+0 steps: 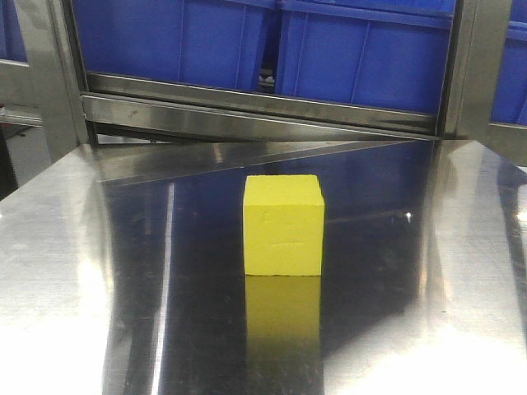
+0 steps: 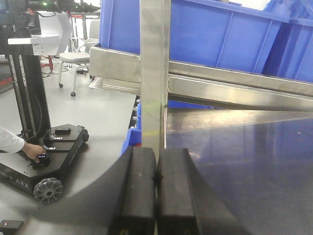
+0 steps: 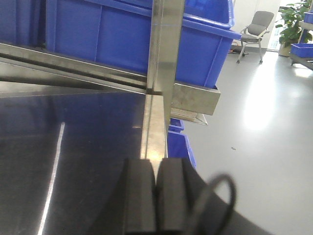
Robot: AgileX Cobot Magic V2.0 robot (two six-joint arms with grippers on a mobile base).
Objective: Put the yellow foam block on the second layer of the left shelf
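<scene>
A yellow foam block [image 1: 283, 224] stands on the shiny steel shelf surface [image 1: 123, 247] near the middle of the front view, with its reflection below it. Neither gripper shows in the front view. In the left wrist view my left gripper [image 2: 157, 152] is shut and empty, at the shelf's left edge beside a steel upright post [image 2: 154, 73]. In the right wrist view my right gripper [image 3: 157, 164] is shut and empty, at the shelf's right edge below another steel post [image 3: 165, 54]. The block shows in neither wrist view.
Blue plastic bins [image 1: 247, 41] sit on the shelf layer above, behind a steel rail [image 1: 247, 103]. A mobile robot base [image 2: 44, 161] with a person's hand [image 2: 32, 151] on it stands on the floor to the left. Chairs [image 3: 257, 27] and open floor lie to the right.
</scene>
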